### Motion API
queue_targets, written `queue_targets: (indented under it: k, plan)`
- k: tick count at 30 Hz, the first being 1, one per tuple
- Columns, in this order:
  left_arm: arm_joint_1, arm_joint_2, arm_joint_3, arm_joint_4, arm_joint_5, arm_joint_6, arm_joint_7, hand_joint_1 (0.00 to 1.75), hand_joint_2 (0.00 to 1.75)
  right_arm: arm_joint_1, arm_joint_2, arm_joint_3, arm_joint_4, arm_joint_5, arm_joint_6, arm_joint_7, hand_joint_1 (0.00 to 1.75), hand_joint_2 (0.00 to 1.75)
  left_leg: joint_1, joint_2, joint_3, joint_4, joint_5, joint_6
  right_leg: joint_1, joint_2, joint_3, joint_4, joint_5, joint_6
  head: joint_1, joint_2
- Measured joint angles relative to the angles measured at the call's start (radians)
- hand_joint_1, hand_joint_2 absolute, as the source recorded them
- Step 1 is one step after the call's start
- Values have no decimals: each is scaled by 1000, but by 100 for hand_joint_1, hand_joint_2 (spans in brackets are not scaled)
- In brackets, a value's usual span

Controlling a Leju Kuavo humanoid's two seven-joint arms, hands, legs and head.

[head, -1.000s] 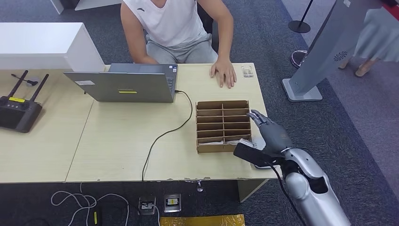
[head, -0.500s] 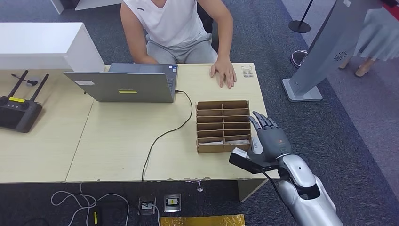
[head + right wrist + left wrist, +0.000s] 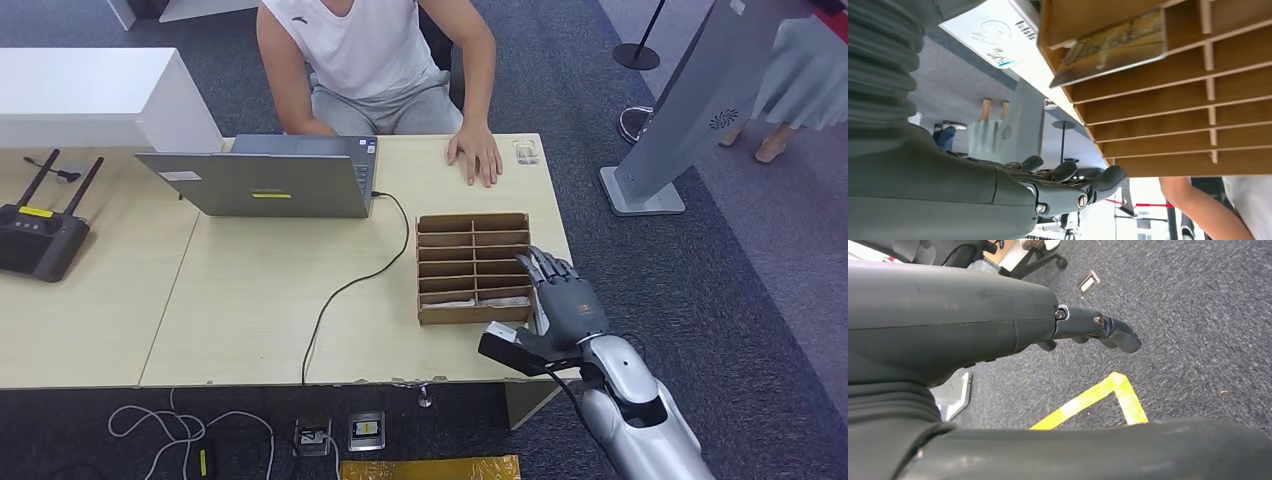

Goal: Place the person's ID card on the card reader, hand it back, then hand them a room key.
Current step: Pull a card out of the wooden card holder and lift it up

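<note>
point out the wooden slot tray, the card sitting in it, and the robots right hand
wooden slot tray (image 3: 473, 222): head view, on its far rim.
card (image 3: 1113, 46): right wrist view, on the middle of its printed face, in an end slot.
right hand (image 3: 568, 300): head view, on the back of the hand, beside the tray.
</note>
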Motion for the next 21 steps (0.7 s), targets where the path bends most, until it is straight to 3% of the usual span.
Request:
queue_targets:
  k: [11, 21]
  plan:
    - [-1, -6, 0, 0, -9, 6, -6, 0, 0, 0, 62, 33, 43, -16, -134, -41, 0, 175, 0, 0, 0, 0, 0, 0, 0, 0, 0, 0, 0, 0, 0, 0]
    - [-1, -10, 0, 0, -8, 5, -6, 0, 0, 0, 81, 53, 79, -27, -140, -44, 0, 175, 0, 0, 0, 0, 0, 0, 0, 0, 0, 0, 0, 0, 0, 0]
